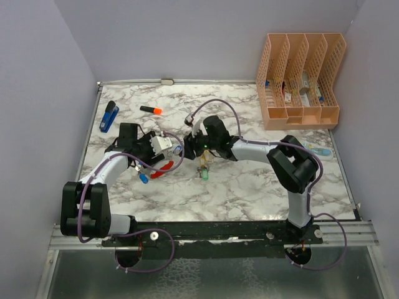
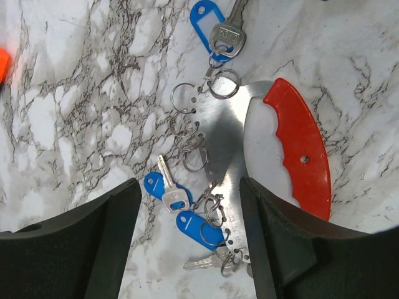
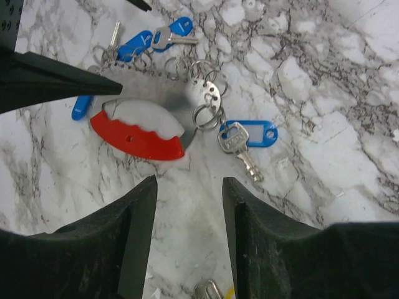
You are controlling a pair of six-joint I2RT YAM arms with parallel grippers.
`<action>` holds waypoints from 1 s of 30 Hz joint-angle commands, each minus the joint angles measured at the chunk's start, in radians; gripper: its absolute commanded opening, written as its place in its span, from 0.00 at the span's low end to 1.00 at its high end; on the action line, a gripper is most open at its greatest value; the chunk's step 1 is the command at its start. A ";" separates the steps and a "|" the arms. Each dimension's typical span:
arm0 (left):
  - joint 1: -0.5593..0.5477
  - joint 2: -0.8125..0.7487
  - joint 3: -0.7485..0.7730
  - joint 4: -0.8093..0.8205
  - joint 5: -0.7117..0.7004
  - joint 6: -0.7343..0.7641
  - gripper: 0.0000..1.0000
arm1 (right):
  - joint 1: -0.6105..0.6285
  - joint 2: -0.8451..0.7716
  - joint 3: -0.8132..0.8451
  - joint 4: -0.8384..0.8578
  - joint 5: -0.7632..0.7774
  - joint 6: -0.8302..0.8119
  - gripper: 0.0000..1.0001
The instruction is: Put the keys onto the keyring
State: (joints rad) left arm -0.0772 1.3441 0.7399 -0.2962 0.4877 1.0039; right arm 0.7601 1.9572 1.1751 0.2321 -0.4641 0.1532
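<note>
Large D-shaped keyring (image 2: 299,146), silver plate on one side and red grip on the other, lay flat on the marble-patterned bench (image 1: 249,187), at 6 o'clock from the left pincer (image 2: 190,187) in the overhead view. Blue-tagged metal keys (image 2: 227,37) sat on small split rings along its silver edge. Left pincer was released, fingers wide, straddling the keyring's lower end and gripping nothing. Right pincer (image 3: 190,187) was likewise released, with bare bench between its fingers. Loose green- and yellow-capped keys (image 1: 204,172) lay at 4 o'clock from it, apart from the keyring.
</note>
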 commanded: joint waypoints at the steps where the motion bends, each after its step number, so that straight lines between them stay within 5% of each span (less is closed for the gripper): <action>1: 0.016 -0.007 0.030 0.001 -0.032 0.006 0.68 | 0.008 0.059 0.086 0.016 0.027 -0.003 0.46; 13: 0.040 -0.003 0.071 -0.024 0.034 -0.065 0.68 | 0.054 0.177 0.226 -0.048 -0.058 -0.136 0.38; 30: 0.047 -0.013 0.088 -0.026 0.081 -0.114 0.68 | 0.081 0.310 0.356 -0.108 0.080 -0.193 0.41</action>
State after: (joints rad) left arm -0.0383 1.3441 0.7948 -0.3157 0.5198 0.9100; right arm 0.8440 2.2337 1.4876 0.1230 -0.4564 -0.0181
